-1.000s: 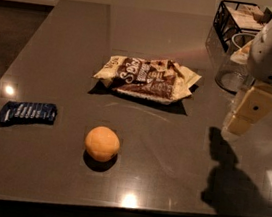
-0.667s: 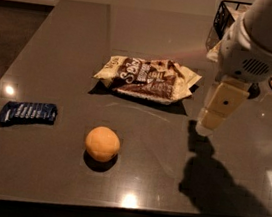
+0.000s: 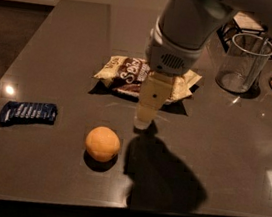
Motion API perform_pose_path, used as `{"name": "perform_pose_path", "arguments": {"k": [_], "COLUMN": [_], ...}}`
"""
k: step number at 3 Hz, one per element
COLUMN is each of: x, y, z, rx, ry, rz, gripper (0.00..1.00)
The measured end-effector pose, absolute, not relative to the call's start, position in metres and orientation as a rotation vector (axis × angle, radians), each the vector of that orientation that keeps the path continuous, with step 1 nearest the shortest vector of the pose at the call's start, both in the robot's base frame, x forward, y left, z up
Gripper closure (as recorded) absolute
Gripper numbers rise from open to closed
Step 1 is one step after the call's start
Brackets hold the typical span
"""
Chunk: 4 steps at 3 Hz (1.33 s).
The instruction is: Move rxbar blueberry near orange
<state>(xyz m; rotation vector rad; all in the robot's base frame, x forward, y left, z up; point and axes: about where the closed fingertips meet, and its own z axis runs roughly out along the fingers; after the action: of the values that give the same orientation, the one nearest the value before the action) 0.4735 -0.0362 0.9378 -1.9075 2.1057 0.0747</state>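
We start with the dark table (image 3: 75, 36), whose glossy top fills most of the view. Over its middle reaches the robot's pale arm (image 3: 188, 22), coming in from the far right corner. Behind the arm, around the centre of the surface, lies a crinkled brown-and-cream snack bag (image 3: 123, 73), and a clear plastic cup (image 3: 243, 62) stands toward the far right edge. The gripper (image 3: 143, 124) hangs point-down just in front of the bag, its tip well above the table; we cannot tell whether it is open or closed, but it is clear of the surface, and it carries nothing that we can see. The orange (image 3: 102, 144) sits toward the front edge, a little left of the gripper and apart from it. The rxbar blueberry (image 3: 28, 113) lies flat near the left edge, toward the front left corner, well apart from the orange and untouched. We judge the step in hand to be the reach for the bar. To do it well, we would travel left with enough height to pass clear of the orange, since a round fruit rolls at a nudge. We would then come down over the bar's middle, spanning its short width, and press close to the slick top because the wrapper is thin. The set-down should land just beside the orange, on its left.
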Motion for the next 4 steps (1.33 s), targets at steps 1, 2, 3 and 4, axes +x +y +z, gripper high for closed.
{"name": "perform_pose_path", "arguments": {"k": [1, 2, 3, 4], "x": [0.473, 0.478, 0.48, 0.487], "y": [0.029, 0.085, 0.134, 0.169], "z": [0.928, 0.917, 0.905, 0.883], "rx": [-1.973, -2.025, -2.053, -2.073], "ry": [2.073, 2.061, 2.021, 1.986], "rz": [0.151, 0.21, 0.221, 0.211], "gripper": [0.0, 0.0, 0.0, 0.0]}}
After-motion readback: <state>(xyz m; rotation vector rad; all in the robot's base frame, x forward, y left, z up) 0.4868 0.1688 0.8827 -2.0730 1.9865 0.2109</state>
